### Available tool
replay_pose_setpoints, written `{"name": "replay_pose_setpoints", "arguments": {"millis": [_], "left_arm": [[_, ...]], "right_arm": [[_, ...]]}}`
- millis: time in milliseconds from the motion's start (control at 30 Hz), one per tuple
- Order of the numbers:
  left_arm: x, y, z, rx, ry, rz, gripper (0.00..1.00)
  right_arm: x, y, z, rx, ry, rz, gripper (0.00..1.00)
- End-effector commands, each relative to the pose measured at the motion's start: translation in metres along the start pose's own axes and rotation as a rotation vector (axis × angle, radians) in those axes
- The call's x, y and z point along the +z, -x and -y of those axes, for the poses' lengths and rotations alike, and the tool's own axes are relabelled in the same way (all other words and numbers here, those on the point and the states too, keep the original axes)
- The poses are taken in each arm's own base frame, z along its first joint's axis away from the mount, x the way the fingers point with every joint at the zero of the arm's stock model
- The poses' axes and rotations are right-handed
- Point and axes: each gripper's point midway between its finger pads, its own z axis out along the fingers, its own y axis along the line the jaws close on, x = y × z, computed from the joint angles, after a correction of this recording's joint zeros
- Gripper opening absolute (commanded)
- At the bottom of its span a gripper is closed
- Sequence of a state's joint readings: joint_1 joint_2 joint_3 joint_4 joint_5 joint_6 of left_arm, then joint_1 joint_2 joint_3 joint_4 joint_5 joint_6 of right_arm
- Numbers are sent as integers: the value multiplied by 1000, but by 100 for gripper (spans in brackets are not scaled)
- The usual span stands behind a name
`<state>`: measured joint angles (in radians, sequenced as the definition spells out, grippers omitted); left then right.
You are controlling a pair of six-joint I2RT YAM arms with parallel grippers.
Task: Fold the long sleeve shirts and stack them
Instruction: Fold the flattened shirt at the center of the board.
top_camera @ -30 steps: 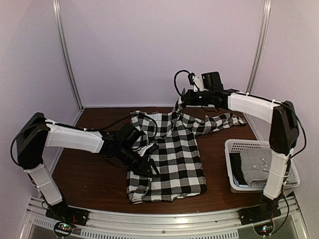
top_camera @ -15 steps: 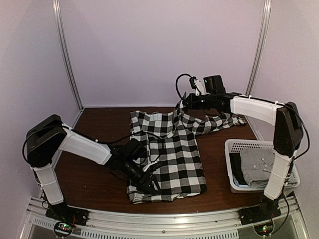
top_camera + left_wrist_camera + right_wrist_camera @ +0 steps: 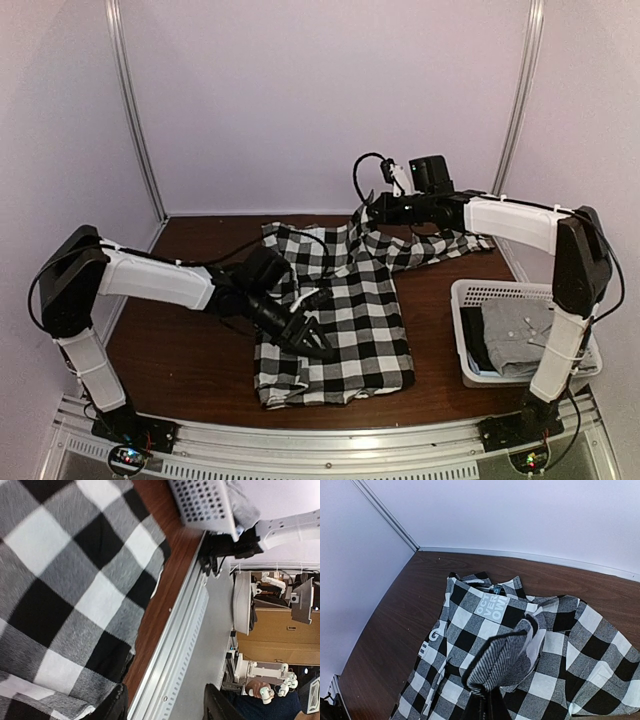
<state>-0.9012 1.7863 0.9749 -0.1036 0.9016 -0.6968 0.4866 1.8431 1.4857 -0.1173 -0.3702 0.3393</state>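
The black-and-white checked long sleeve shirt (image 3: 350,300) lies spread on the brown table, collar toward the back wall. My right gripper (image 3: 369,208) is shut on a fold of its cloth and holds it lifted above the collar area; the fingers (image 3: 481,709) pinch the fold from below. My left gripper (image 3: 320,348) hovers over the shirt's lower left part, open. In the left wrist view its fingertips (image 3: 114,706) frame the shirt's hem (image 3: 125,645) and the table's front edge. A plain grey shirt (image 3: 517,332) lies in the basket.
A white lattice basket (image 3: 480,291) stands at the right front of the table, also seen in the left wrist view as a perforated wall (image 3: 202,502). An aluminium rail (image 3: 330,435) runs along the near edge. Walls enclose the back and sides.
My left gripper dipped toward the shirt's front hem, then moved up and to the right over the cloth. The right gripper has barely shifted and keeps the fold.
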Motion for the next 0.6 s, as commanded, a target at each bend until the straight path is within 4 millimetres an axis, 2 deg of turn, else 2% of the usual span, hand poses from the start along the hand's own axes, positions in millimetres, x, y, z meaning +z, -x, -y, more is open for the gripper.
{"name": "replay_pose_setpoints", "arguments": {"millis": [0, 133, 300, 467, 567], "left_arm": [[-54, 56, 23, 94, 30, 177, 52], [-102, 111, -22, 28, 229, 353, 46], [-143, 173, -80, -18, 402, 498, 39], [-167, 218, -127, -54, 518, 579, 33], [-168, 238, -147, -62, 543, 603, 33]], "right_arm": [[-21, 19, -18, -31, 38, 63, 0], [-28, 18, -22, -48, 48, 64, 0], [-35, 17, -31, -65, 60, 60, 0], [-45, 18, -38, -74, 57, 67, 0], [-52, 19, -43, -78, 62, 69, 0]]}}
